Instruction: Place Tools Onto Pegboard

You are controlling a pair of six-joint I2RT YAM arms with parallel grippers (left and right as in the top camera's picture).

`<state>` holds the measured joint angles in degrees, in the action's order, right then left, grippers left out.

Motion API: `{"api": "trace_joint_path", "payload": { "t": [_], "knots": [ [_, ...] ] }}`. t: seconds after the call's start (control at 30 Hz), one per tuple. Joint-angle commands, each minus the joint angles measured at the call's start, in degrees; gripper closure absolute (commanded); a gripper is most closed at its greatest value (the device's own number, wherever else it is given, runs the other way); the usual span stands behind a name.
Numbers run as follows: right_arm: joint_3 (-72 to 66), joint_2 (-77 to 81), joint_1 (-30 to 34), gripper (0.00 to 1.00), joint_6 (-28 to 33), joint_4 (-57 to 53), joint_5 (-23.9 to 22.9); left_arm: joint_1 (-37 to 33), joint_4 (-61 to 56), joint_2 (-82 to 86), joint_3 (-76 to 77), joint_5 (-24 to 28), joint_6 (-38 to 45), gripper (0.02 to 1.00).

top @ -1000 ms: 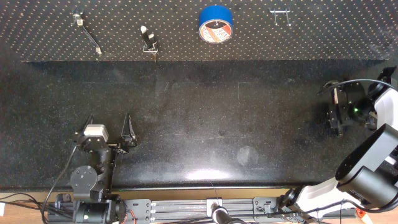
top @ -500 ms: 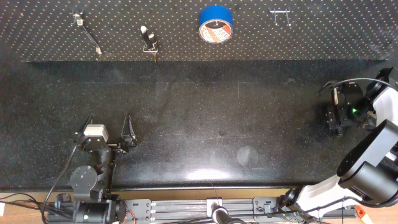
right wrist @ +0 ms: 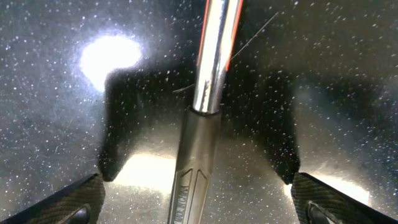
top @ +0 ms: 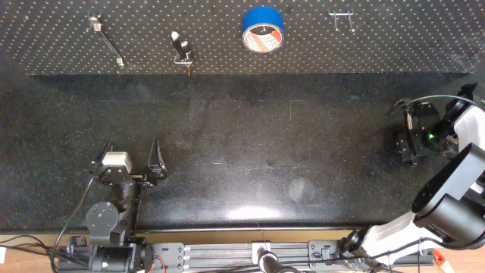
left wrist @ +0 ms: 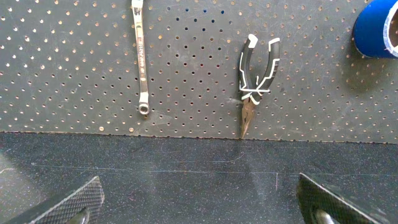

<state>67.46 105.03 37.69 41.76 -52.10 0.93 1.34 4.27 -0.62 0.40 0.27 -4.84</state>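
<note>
The right gripper (top: 413, 140) has edged slightly toward the pegboard (top: 212, 53), fingers spread astride the tool (right wrist: 211, 68) lying beneath. It should descend centred on the handle before closing. Left gripper (top: 132, 158) idles, spread.

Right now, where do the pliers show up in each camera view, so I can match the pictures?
Top view: pliers hang on the pegboard, upper left, between the wrench and the blue tape roll.
Left wrist view: pliers hang nose down, between wrench and tape roll.
Right wrist view: looks down at a metal tool on the worktop.
Shared landmark: the blue tape roll, beside the pliers, opposite the wrench.
</note>
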Motion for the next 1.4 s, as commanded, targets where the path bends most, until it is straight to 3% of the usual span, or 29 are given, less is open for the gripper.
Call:
{"api": "trace_joint_path", "payload": {
  "t": [0.03, 0.4, 0.93, 1.4],
  "knots": [
    [-0.1, 0.7, -0.2, 0.086, 2.1, -0.3, -0.5, 0.2, 0.5, 0.4, -0.1, 0.4, -0.3, 0.023],
    [-0.1, 1.6, -0.2, 0.476, 2.6, -0.4, -0.6, 0.2, 0.5, 0.4, -0.1, 0.4, -0.3, 0.023],
    [-0.1, 1.6, -0.2, 0.704, 3.1, -2.0, -0.4, 0.2, 0.5, 0.4, -0.1, 0.4, -0.3, 0.023],
    [-0.1, 1.6, -0.8, 0.779, 3.1, -1.8, 0.2, 0.2, 0.5, 0.4, -0.1, 0.4, -0.3, 0.023]
  ]
}}
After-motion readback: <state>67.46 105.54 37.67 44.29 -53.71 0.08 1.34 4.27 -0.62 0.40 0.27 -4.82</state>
